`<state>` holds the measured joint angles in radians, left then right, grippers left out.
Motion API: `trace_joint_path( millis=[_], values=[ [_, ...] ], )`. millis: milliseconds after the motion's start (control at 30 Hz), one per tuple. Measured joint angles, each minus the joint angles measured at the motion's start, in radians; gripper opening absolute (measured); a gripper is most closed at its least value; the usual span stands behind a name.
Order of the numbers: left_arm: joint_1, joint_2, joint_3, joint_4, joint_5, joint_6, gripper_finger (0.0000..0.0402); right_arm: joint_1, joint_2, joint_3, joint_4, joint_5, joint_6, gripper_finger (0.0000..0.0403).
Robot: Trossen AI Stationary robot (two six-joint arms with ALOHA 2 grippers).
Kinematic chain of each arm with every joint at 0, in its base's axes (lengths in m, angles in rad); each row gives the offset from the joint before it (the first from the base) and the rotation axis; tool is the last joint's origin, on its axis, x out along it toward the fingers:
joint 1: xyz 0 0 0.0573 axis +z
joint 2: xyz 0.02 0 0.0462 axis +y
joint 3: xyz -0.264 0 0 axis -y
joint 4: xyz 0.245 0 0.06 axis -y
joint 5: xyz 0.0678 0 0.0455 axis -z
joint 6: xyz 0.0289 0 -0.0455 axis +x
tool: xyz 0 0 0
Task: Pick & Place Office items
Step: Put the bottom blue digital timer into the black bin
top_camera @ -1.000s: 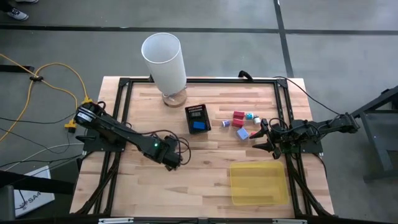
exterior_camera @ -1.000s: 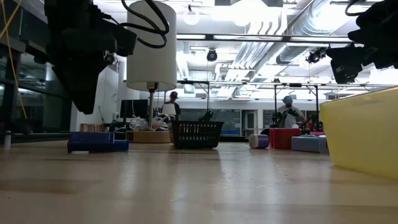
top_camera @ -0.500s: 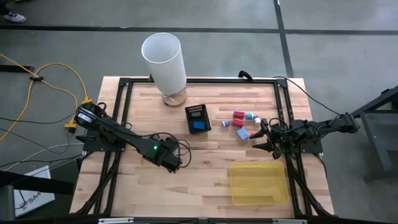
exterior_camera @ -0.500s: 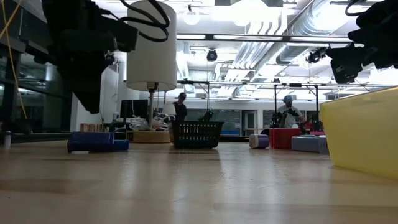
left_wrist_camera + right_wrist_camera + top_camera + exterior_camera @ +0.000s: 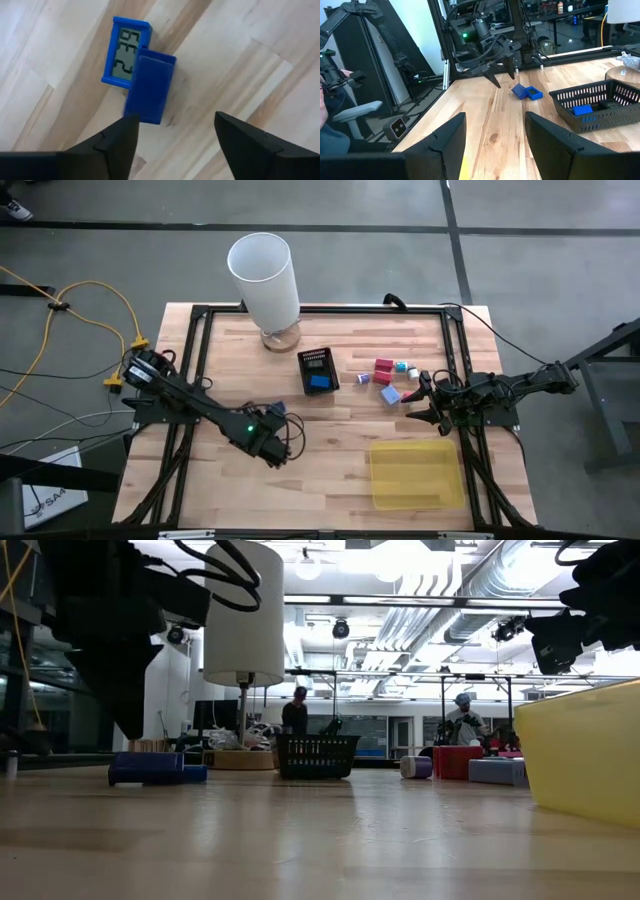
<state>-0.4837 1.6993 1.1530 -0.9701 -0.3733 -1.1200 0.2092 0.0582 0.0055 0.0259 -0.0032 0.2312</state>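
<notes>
Blue office items point(image 5: 136, 70) (two, touching) on table, left gripper point(image 5: 172, 131) above, fingers apart, empty, right gripper point(image 5: 495, 137) parted, empty.

Wooden table point(image 5: 330, 450), black frame point(image 5: 200, 311) round its edge. White lamp point(image 5: 264, 280) stands at table's far edge; black mesh box point(image 5: 318, 371) just in front of lamp, toward the centre. Yellow tray point(image 5: 415, 474) at near right corner of table, well apart from lamp. Yellow cable point(image 5: 80, 295) on grey floor left of table. Two people point(image 5: 296, 712) in room far behind lamp.
</notes>
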Motion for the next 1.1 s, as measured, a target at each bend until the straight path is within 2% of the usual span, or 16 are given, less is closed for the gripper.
trace_joint_path(
  millis=[167, 467, 1100],
  values=[
    [-0.007, 0.013, -0.002, -0.003, -0.001, 0.004, 0.0277, 0.0, 0.0, 0.0, 0.0, 0.0, 0.0, 0.019],
    [-0.006, 0.081, -0.005, -0.009, -0.028, 0.043, 0.0277, 0.0, 0.0, 0.0, 0.0, 0.0, 0.0, 0.019],
    [-0.002, 0.082, -0.005, -0.076, -0.075, 0.059, 0.0277, 0.0, 0.0, 0.0, 0.0, 0.0, 0.0, 0.019]
  ],
)
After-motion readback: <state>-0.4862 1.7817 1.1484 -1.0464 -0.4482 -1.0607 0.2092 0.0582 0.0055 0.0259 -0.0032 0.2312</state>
